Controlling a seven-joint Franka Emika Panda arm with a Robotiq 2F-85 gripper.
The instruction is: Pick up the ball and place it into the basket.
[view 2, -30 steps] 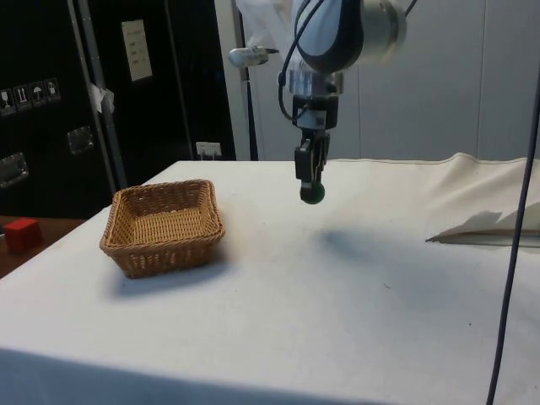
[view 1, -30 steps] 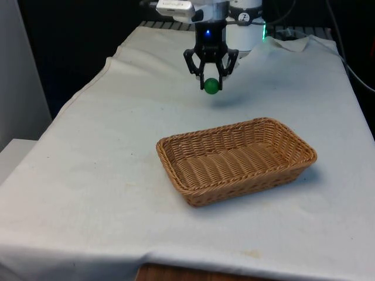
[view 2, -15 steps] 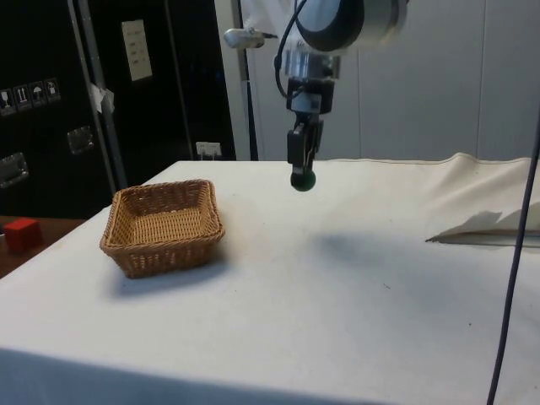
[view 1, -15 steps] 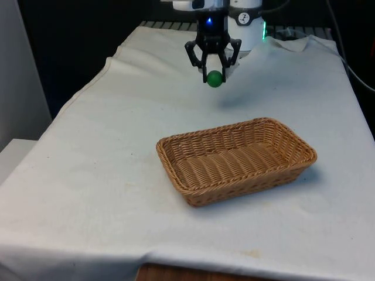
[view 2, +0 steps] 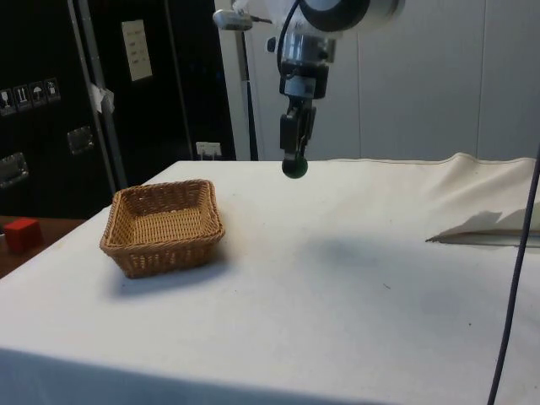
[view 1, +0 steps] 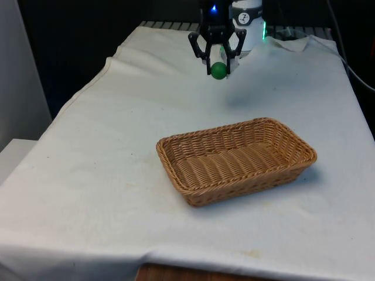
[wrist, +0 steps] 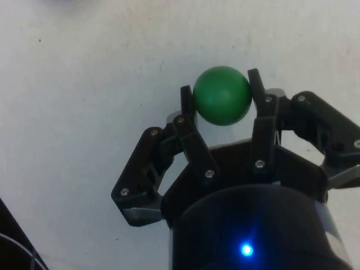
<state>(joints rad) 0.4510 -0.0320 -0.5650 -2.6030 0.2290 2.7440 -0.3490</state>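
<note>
Gripping a small green ball (view 1: 218, 70) between its closed jaws, the gripper (view 1: 218, 65) is hanging high above the white-clothed surface (view 1: 105, 158), well apart from the wicker basket (view 1: 235, 159) that is sitting nearer the front camera. In the side view the ball (view 2: 294, 167) is riding clear of the cloth, with the basket (view 2: 163, 225) off towards the dark cabinets. Seen from the wrist, the ball (wrist: 223, 95) is sitting pinched at its widest part between the two black fingertips (wrist: 187, 98), looking smooth, round and evenly coloured. Doing this carrying step well probably means keeping the height, travelling level until the ball is hanging over the middle of the woven floor, then lowering inside the rim before letting go, since a smooth ball dropped from high up is likely to be bouncing or rolling out over the low sides
</note>
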